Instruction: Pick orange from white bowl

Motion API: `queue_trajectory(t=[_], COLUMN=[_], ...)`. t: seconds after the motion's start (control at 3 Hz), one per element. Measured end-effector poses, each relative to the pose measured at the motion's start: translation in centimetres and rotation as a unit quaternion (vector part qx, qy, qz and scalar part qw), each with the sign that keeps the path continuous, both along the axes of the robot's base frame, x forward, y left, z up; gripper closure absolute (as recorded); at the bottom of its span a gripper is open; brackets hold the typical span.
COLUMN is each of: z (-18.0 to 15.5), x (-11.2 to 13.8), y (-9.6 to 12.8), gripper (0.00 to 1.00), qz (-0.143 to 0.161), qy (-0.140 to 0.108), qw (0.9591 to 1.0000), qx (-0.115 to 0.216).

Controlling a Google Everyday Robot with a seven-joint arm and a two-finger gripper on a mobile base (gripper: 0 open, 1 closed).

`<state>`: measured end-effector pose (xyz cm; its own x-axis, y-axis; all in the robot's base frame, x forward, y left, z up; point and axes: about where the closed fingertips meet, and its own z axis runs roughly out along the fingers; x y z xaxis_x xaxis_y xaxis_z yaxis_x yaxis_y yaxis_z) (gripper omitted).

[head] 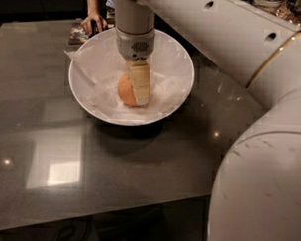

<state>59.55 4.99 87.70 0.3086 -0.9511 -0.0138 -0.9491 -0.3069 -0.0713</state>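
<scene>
White bowl (181,61) holds orange (124,90), gripper (137,95) over it.

A dark glossy table (138,181) fills the view, with a pale square glare near its front left. At the far edge, left of middle, a person's hand (92,22) rests by a small packet (78,34). Jars (273,2) stand past the far right corner. Cables (72,234) lie below the near edge. The gripper (136,94) hangs over the table's far middle.

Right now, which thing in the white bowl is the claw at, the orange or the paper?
The orange: the claw is against its right side; the crinkled paper just lines the white bowl.
</scene>
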Motion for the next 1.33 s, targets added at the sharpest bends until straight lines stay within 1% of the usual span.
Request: queue_trajectory(t=[0.67, 1.0, 1.33], z=[-2.1, -2.9, -2.9], x=[0.2, 0.3, 0.3], y=[0.0, -0.1, -0.1], gripper=[0.16, 0.35, 0.58], qz=[-0.002, 0.0, 0.0], qy=[0.02, 0.025, 0.025], qw=[0.9997, 0.9996, 0.9996], qx=[-0.01, -0.014, -0.014])
